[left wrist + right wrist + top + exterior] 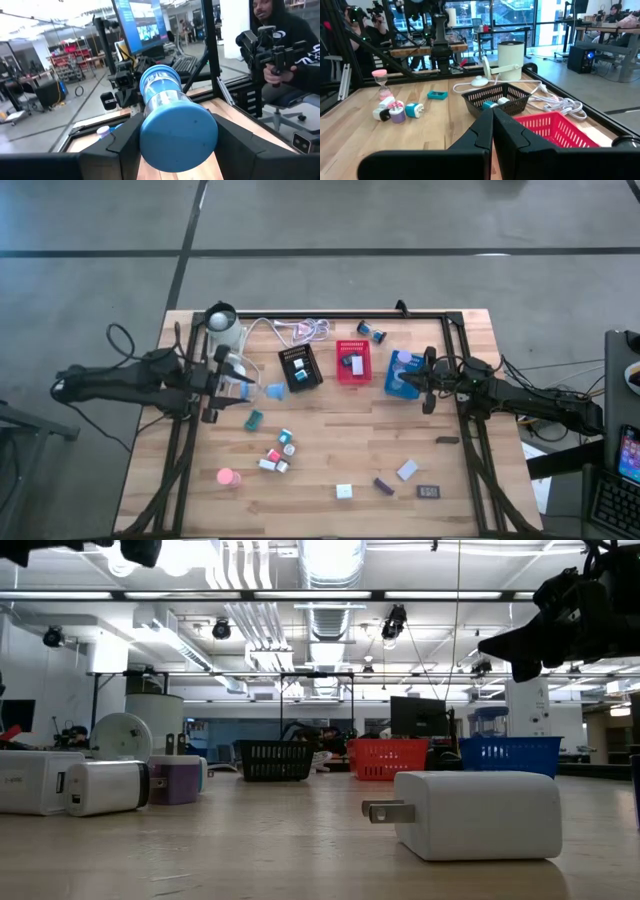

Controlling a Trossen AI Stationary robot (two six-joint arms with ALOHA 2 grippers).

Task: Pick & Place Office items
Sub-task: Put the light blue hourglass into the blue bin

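**Left wrist view: blue hourglass clamped in my left gripper**

I have the left gripper (175, 140) holding a blue hourglass (172, 120) between its two fingers, lifted above the left side of the counter (330, 465) near the black tray (300, 368). My right gripper (492, 132) is pinched fully together with nothing in it, and hangs over the blue tray (403, 375). The red tray (352, 362) sits between the black and blue ones. Loose office items lie spread across the counter: a pink hourglass (227, 477), a teal block (254, 419), a white block (344, 491) and a small dark rectangle (428, 492). A white coiled cable (300, 331) lies behind the trays.
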